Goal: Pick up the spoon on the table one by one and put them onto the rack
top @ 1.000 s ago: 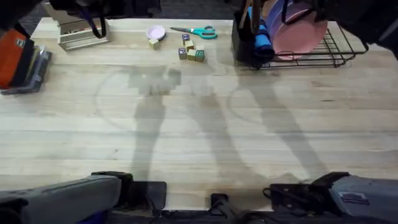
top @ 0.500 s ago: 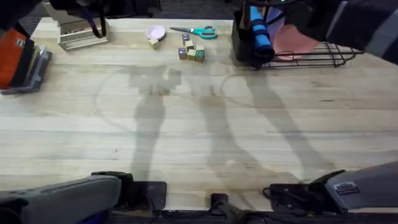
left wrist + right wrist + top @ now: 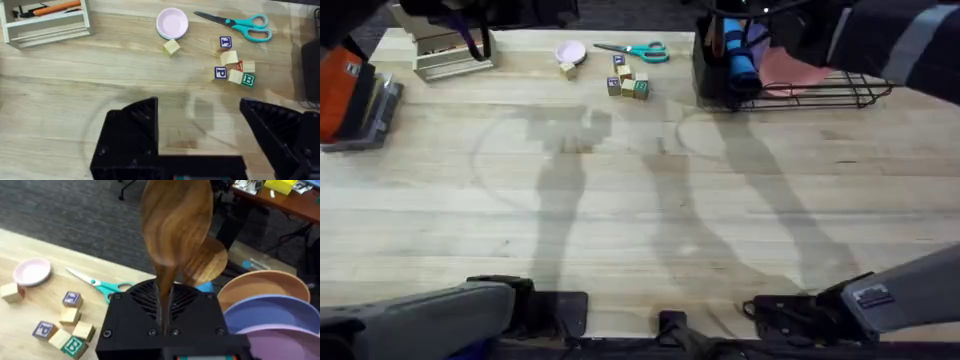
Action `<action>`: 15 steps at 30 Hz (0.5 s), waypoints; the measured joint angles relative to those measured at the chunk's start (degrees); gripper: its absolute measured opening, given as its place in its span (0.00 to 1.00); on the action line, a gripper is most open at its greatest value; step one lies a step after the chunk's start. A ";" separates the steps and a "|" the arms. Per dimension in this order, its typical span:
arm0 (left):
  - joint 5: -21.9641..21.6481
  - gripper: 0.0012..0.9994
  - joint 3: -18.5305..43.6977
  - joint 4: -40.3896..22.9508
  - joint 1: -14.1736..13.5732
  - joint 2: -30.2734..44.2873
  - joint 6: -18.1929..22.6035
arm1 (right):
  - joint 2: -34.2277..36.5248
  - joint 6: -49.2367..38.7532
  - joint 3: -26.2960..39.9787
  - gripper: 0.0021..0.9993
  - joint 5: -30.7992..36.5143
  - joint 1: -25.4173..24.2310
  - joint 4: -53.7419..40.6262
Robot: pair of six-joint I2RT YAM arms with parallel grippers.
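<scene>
At the far left of the counter stood a beige organizer with an orange item inside. The left claw hung over bare wood with its two black fingers wide apart and nothing between them. Beyond it lay a small pink bowl, a loose wooden cube, teal-handled scissors and a group of lettered blocks. To the right, at the far edge, stood the black wire rack. The right claw was clamped on the handle of a brown wooden spoon, held upright. Behind it a second wooden spoon stood in the black cutlery caddy, beside the plates in the rack.
</scene>
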 joint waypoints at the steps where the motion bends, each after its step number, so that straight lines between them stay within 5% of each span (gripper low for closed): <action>1: 0.00 0.99 0.00 -0.02 0.00 0.00 -0.02 | 0.07 0.00 0.00 0.04 0.00 0.00 -0.55; 15: 0.00 0.99 0.00 -0.01 0.00 -0.01 -0.02 | 1.89 0.00 0.00 0.04 0.00 0.00 -9.37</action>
